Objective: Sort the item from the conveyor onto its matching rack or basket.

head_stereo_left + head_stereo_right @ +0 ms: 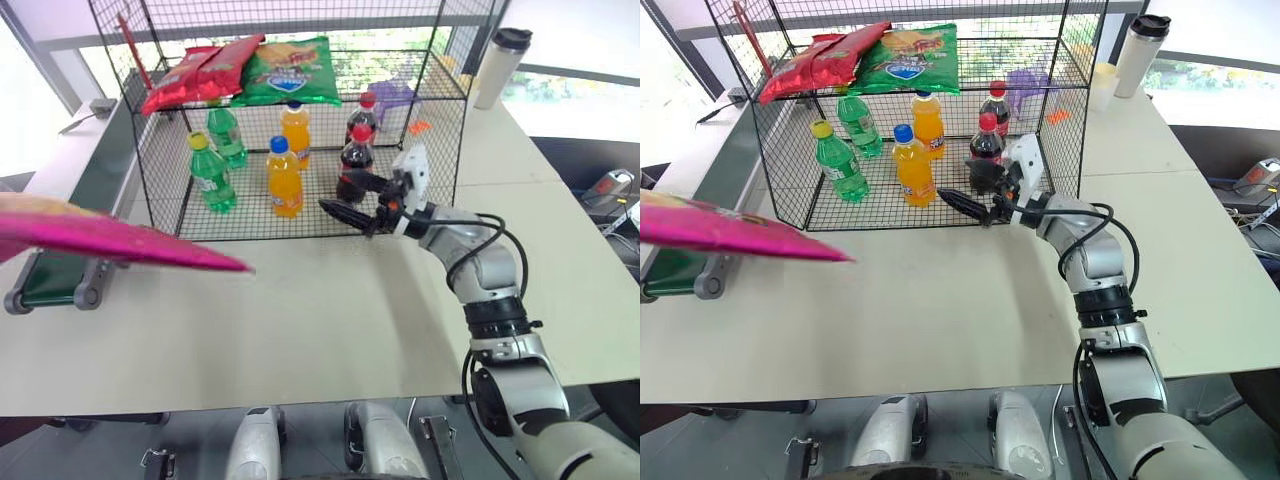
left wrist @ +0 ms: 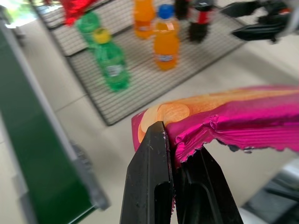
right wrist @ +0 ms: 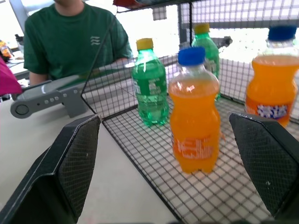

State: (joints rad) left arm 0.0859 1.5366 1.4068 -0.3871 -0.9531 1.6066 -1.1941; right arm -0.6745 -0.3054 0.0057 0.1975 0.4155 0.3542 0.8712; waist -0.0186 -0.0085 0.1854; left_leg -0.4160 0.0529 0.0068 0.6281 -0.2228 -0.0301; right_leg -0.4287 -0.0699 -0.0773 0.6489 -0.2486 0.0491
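Note:
The item, a flat magenta-pink chip bag, hangs level in the air above the table's left side, over the near end of the conveyor. My left gripper is shut on the bag's crimped edge. The rack, a black wire cage, stands at the back of the table, with red bags and a green bag on its top shelf. My right gripper is open with nothing between its fingers, at the cage's front edge beside the cola bottles.
Green, orange and cola bottles stand on the cage floor. A white tumbler stands at the back right of the table. A person in a green shirt sits beyond the conveyor. Bare tabletop lies in front of the cage.

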